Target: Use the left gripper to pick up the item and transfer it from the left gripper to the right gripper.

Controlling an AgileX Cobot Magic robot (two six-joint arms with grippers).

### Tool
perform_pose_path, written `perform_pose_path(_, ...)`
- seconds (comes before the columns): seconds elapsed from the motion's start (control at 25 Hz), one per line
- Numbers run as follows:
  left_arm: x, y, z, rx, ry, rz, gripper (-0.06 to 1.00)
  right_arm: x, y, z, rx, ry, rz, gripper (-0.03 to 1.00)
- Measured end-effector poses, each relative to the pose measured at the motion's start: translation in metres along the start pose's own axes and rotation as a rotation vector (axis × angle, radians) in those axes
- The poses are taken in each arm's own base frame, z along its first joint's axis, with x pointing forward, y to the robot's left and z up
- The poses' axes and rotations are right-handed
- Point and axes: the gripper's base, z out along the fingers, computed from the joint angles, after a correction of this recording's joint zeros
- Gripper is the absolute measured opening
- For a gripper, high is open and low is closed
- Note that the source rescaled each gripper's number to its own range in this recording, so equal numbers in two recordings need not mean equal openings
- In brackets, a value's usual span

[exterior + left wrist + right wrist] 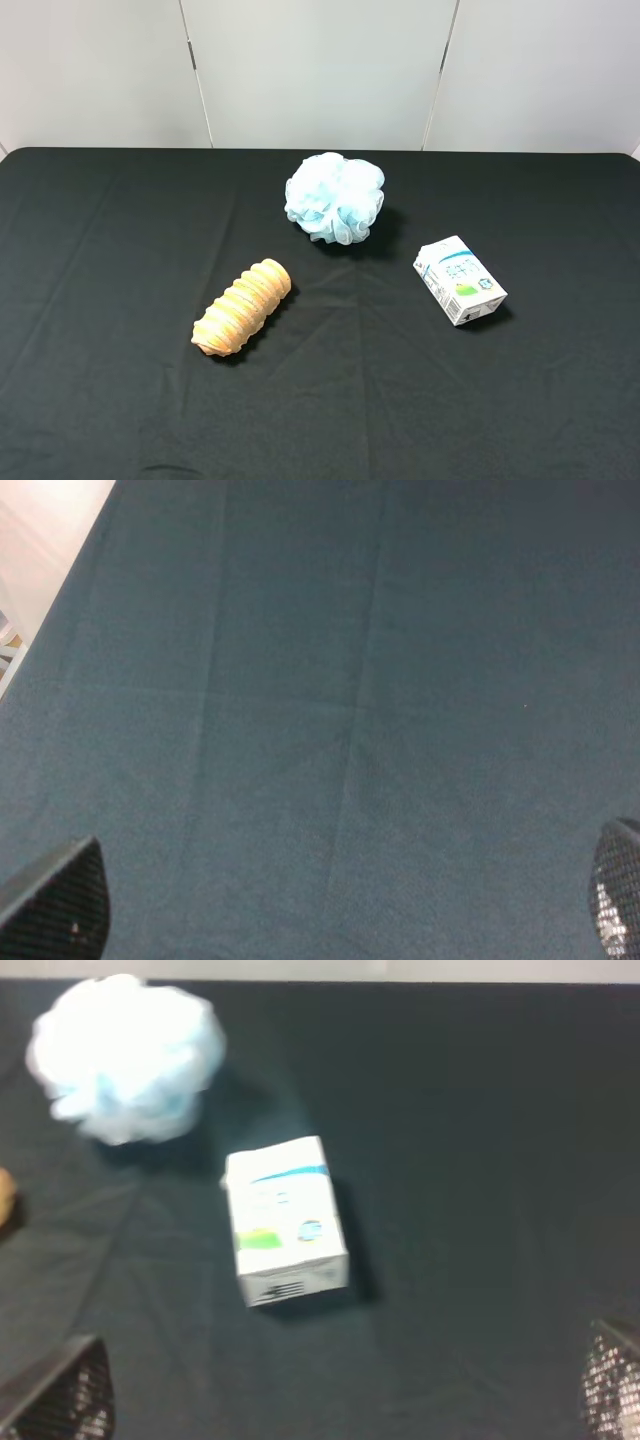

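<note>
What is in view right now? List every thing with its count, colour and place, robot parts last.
drink carton: one, white with blue print and a green spot, lying on the right of the table, apart from the other things.
bath pouf: one, pale blue, toward the back middle of the table, beyond and left of the carton.
ribbed roll: one, orange-tan, lying at a slant left of centre.
table cloth: one, black, creased, covering the whole table.
wall panels: pale grey-white, behind the table.
left gripper: one, black fingers wide apart, over bare cloth, holding nothing.
right gripper: one, black fingers wide apart, facing the carton, holding nothing.
</note>
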Motion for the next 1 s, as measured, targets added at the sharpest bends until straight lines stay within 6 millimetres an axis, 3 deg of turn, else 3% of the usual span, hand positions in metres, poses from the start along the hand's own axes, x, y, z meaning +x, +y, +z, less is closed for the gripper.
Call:
perform_pose_path(0.24,0.0000,0.0000,0.0000,0.000,0.000,0.000,0.93,-0.0002,0.0007,0.0005,0.189,-0.012,0.090,1.00)
perform_pose_path(1.0,0.0000,0.0000,0.0000,0.000,0.000,0.000,0.93,-0.0002,0.0007,0.0005,0.199,-0.012,0.094,1.00)
